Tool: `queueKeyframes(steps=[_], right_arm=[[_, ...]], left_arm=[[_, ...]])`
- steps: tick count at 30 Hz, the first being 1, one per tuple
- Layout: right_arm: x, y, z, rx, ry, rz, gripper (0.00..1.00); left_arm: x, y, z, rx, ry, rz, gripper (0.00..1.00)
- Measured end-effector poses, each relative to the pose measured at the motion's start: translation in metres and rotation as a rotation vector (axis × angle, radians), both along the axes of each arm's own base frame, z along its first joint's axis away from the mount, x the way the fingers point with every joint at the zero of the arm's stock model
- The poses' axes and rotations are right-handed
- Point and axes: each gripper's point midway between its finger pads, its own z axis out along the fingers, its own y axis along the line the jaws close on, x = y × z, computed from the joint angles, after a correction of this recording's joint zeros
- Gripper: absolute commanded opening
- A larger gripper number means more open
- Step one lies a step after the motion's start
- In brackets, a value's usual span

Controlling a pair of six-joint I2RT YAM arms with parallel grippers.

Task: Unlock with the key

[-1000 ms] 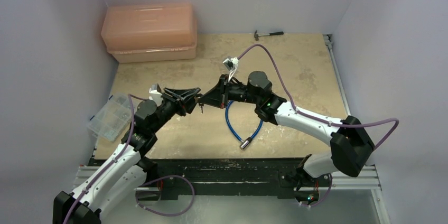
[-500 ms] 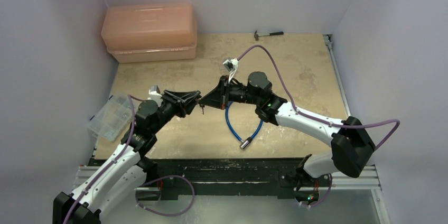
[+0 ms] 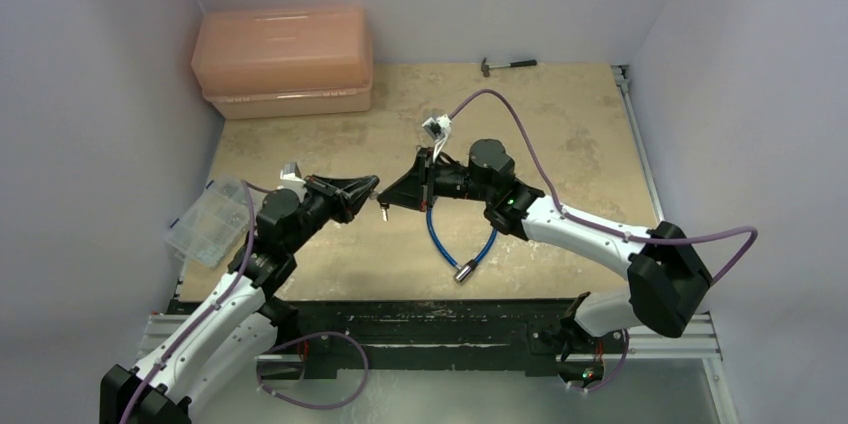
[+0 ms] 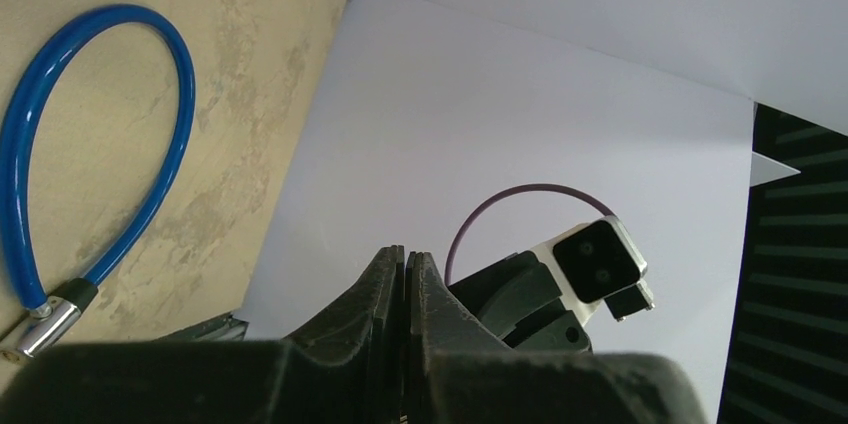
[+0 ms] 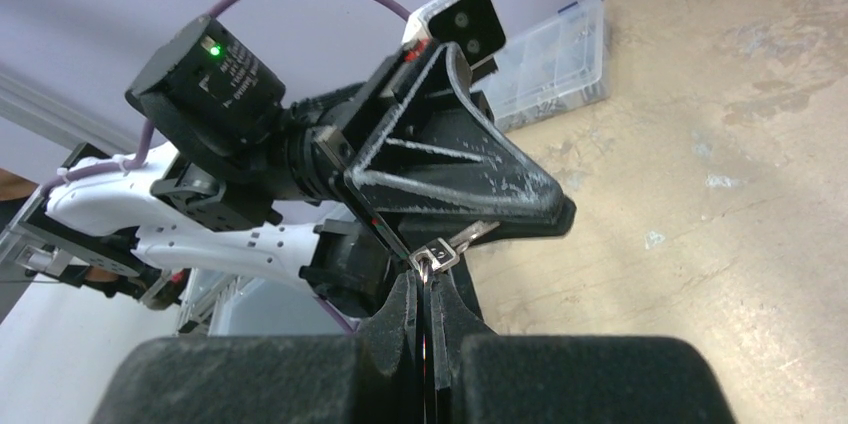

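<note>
- My right gripper (image 5: 428,284) pinches the key (image 5: 462,239) by its ring, raised over mid-table.
- My left gripper (image 4: 405,262), pressed together, meets it there. I cannot tell whether it grips the blade.
- Step, I judge: regrasping the key between hands.
- Next calls for a firm hold and reaching the lock, which lies on the table.

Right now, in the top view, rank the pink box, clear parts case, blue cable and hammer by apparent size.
Largest: the pink box.
Next, not ranked: the clear parts case and the blue cable look similar in spread, and the right arm hides part of the cable.
Smallest: the hammer.
</note>
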Motion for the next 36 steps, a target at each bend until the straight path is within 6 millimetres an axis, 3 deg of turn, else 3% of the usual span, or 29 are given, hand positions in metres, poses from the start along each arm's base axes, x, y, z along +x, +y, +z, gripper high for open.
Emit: queueKeyframes(steps=[5,6,10,12,14,22,29,36], right_arm=[[-0.001,-0.001,-0.008,-0.014,0.01,0.0,0.0],[-0.001,-0.001,-0.008,-0.015,0.01,0.0,0.04],[-0.001,-0.002,-0.01,-0.022,0.007,-0.003,0.45],[-0.002,-0.004,-0.013,-0.032,0.01,-0.005,0.58],[-0.004,-0.006,-0.015,-0.044,0.01,-0.006,0.64],[-0.01,-0.012,-0.004,-0.033,-0.012,-0.001,0.69],[-0.011,-0.014,-0.011,-0.059,-0.002,0.0,0.7],[-0.013,-0.018,-0.016,-0.102,-0.007,0.005,0.7]], left_arm=[[0.001,0.002,0.002,0.019,-0.008,0.01,0.0],[0.001,0.002,0.002,0.025,-0.007,0.012,0.0],[0.001,0.004,0.004,0.068,-0.023,0.016,0.0],[0.002,0.006,0.008,0.088,-0.048,0.024,0.0],[0.002,0.009,0.012,0.105,-0.074,0.035,0.0],[0.002,0.013,0.013,0.188,-0.141,0.044,0.0],[0.001,0.01,0.011,0.312,-0.21,-0.002,0.0],[-0.001,0.014,0.032,0.557,-0.355,-0.057,0.0]])
